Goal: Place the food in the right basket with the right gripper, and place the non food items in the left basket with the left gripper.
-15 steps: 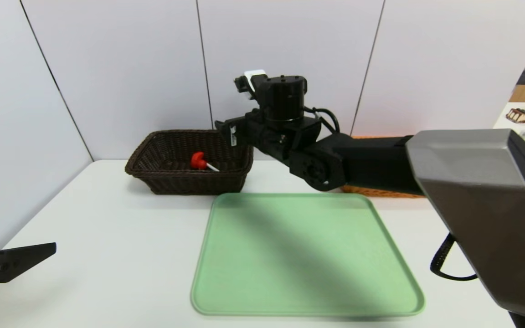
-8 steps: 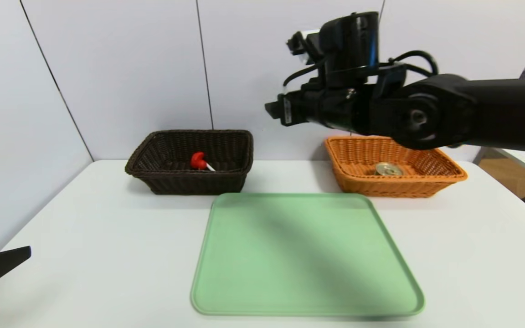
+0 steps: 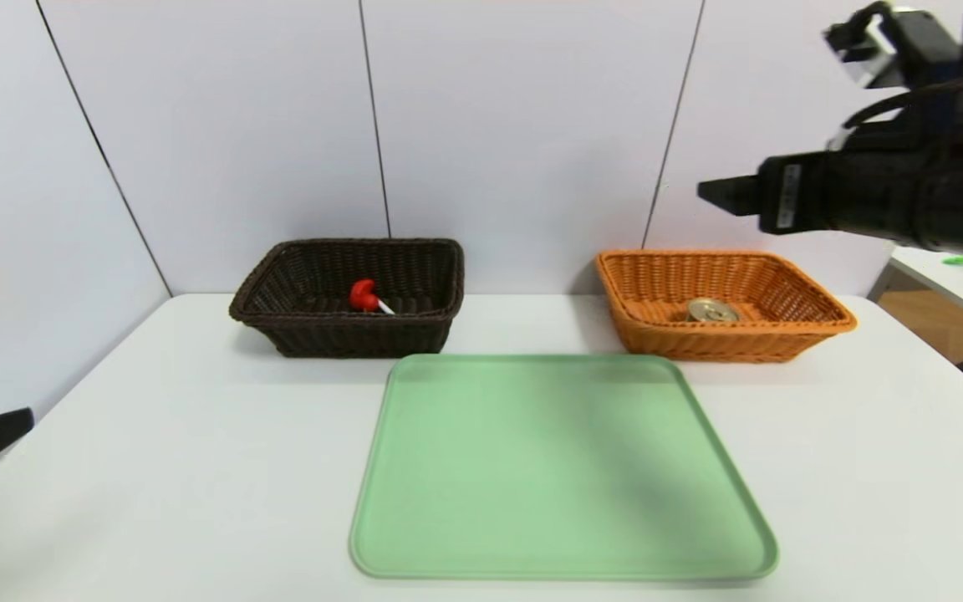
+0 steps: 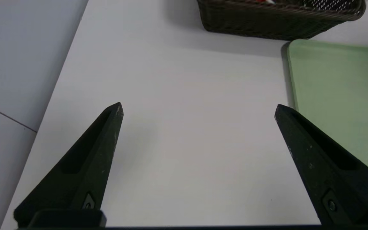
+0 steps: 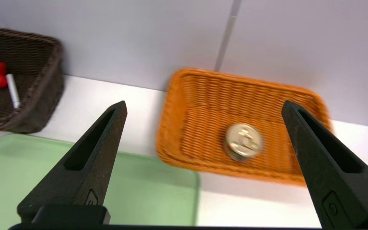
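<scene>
Where the lower left edge of the head view is reached, the left gripper [image 4: 199,103] is seen hung over the white tabletop [image 3: 197,468], its fingers [image 4: 107,134] spread wide apart with nothing held between them. At the lower centre of the frame, a green tray [image 3: 565,468] is laid flat on the tabletop, its surface left bare. Beyond it, at the centre left, the dark brown wicker basket [image 3: 356,334] is placed near the wall [image 3: 523,125]; inside it are held the red rubber duck [image 3: 362,294] and the white pen [image 3: 385,308], by which the duck is met at one side. At the centre right, the orange wicker basket [image 3: 715,343] is set near the same wall, and in it the round tin can [image 3: 711,311] is stood upright, its gold pull-tab lid turned upward. In the upper right of the frame, the right gripper [image 5: 204,102] is raised above the orange basket, its fingers [image 5: 107,137] also parted widely and empty.
</scene>
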You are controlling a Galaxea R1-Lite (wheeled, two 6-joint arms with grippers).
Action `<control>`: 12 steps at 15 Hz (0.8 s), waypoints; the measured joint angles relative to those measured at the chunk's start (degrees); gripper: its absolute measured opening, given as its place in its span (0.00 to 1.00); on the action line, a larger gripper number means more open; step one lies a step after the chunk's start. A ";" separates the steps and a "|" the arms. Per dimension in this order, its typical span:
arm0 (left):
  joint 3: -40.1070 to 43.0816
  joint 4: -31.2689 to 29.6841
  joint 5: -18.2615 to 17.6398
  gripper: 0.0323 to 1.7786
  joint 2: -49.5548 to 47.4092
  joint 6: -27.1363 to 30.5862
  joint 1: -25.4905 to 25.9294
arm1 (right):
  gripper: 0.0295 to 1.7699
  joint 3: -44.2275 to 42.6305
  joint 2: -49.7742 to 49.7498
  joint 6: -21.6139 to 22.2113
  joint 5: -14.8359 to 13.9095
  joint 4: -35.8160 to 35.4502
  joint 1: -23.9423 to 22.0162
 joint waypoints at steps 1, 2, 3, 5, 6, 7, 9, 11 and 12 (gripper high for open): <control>0.00 -1.37 -0.06 0.95 -0.06 0.15 0.00 | 0.94 2.67 -3.47 0.05 0.09 -0.04 -1.51; -0.04 -1.95 -0.09 0.95 -0.15 0.22 -0.02 | 0.95 5.27 -6.91 0.06 0.22 -0.09 -2.89; -0.01 -2.11 -0.04 0.95 -0.30 0.28 0.00 | 0.95 8.08 -10.52 0.06 0.33 -0.06 -4.22; 0.90 -2.43 0.07 0.95 -1.33 0.20 0.00 | 0.95 13.84 -17.27 0.06 0.52 -0.12 -6.78; 1.69 -3.46 0.07 0.95 -1.96 0.17 0.13 | 0.96 16.63 -20.33 0.05 0.57 -0.12 -8.02; 3.06 -5.56 0.05 0.95 -2.71 0.22 0.48 | 0.96 19.10 -23.34 0.00 0.63 -0.12 -9.29; 5.92 -11.07 -0.06 0.95 -4.57 0.26 1.18 | 0.96 23.08 -29.51 -0.16 1.01 -0.12 -12.15; 8.53 -12.45 -0.01 0.95 -6.84 0.55 2.12 | 0.96 25.48 -34.97 -0.30 1.95 0.22 -14.69; 9.19 -12.84 0.02 0.95 -7.78 0.56 2.47 | 0.96 26.51 -37.53 -0.33 2.28 0.35 -15.87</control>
